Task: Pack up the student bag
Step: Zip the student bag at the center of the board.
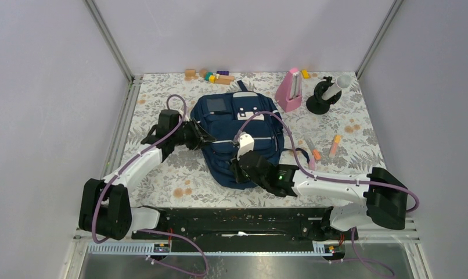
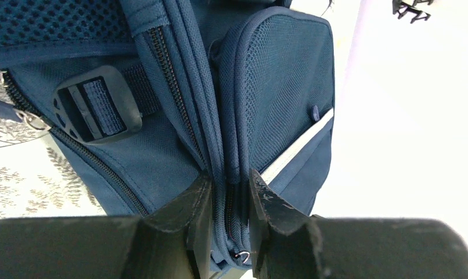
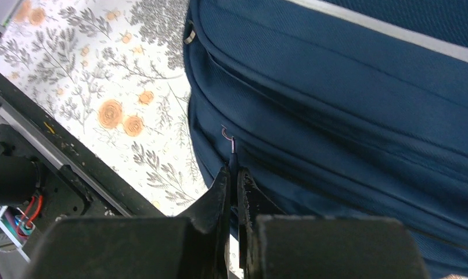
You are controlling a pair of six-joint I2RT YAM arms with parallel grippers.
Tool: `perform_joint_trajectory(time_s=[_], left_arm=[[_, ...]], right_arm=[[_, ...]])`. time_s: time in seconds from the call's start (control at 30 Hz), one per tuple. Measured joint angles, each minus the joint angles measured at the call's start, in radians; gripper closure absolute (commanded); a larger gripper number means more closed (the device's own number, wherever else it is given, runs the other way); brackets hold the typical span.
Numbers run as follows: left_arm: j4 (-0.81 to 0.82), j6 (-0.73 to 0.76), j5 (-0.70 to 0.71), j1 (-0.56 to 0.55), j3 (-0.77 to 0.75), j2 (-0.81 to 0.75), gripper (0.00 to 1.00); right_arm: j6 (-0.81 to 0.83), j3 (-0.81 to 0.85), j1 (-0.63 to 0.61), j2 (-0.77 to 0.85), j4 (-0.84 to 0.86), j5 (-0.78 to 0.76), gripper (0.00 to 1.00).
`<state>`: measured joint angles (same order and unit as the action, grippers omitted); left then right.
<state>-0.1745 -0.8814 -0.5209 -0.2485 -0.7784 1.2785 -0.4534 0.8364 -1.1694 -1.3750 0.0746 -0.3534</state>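
The counter [image 1: 185, 168] is covered in a print of grey sprigs and orange blooms; pale lilac walls [image 1: 243, 35] close it on three sides, with metal posts [image 1: 107, 38] at the far corners; the student bag [image 1: 220, 125] lies flat at the counter's middle; the left gripper [image 2: 227, 185], at the bag's left side, pinches a zipped seam ridge of it; the right gripper [image 3: 232, 174], at the bag's near end, is pressed together on a zip pull [image 3: 232, 150]; coloured blocks [image 1: 211, 75] and a pink metronome [image 1: 290, 90] sit along the far edge.
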Motion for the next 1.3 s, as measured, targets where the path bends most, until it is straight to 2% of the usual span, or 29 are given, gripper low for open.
perform_joint_trajectory(time_s=[0.53, 1.3], left_arm=[[-0.024, 0.055, 0.004, 0.045, -0.032, 0.047, 1.00], [-0.276, 0.289, 0.059, 0.098, -0.203, 0.094, 1.00]], right_arm=[[0.000, -0.036, 0.000, 0.032, -0.064, -0.027, 1.00], [-0.007, -0.150, 0.073, 0.129, -0.069, -0.046, 1.00]])
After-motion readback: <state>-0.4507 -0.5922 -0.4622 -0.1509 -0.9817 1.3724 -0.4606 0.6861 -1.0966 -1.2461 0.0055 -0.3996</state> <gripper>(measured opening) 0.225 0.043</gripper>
